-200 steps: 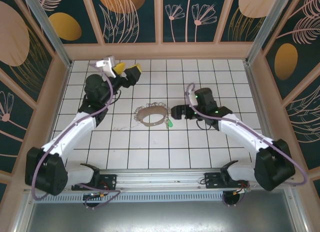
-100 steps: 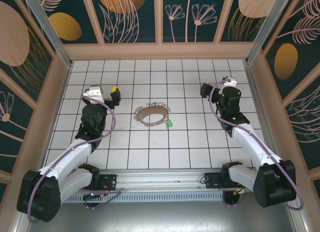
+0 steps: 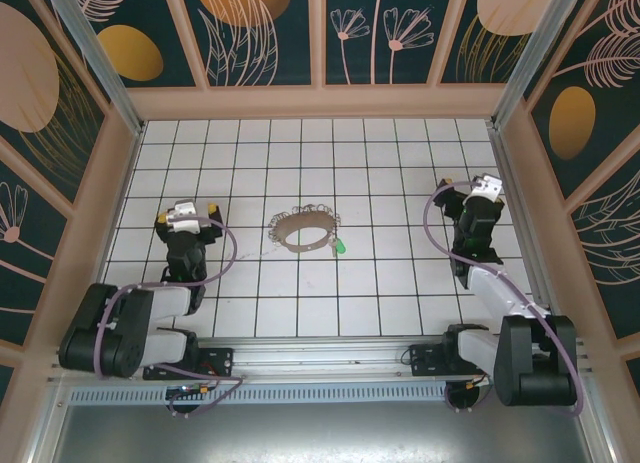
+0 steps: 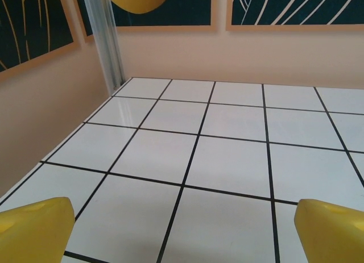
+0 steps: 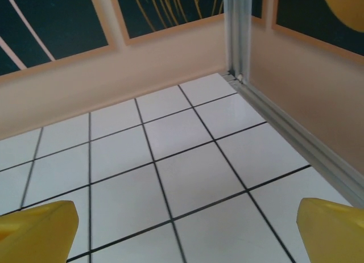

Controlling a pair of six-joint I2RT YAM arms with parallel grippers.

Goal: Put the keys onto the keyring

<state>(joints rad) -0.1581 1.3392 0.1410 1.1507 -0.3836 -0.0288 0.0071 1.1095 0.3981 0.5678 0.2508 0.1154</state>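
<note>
Lying just beside the keyring (image 3: 304,230), the key (image 3: 341,247) looks light, stiff and slippery; pinch its green head. Left gripper (image 4: 183,205) and right gripper (image 5: 186,206) gape wide, empty.

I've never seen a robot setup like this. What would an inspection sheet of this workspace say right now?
Surface: white tiled table with black grid lines, faint marks left of the keyring.
Job's things: keyring, a tan loop fringed with silvery pieces, lies flat mid-table; green-headed key lies just outside its near right edge, apparently not on it.
Clutter: nothing seen.
Grippers: left end effector open and empty over bare tiles at the left; right end effector open and empty near the right wall.
Cables: a purple cable loops along each arm, away from the job's things.
Surroundings: walls with dark leaf-patterned panels; metal corner posts.
</note>
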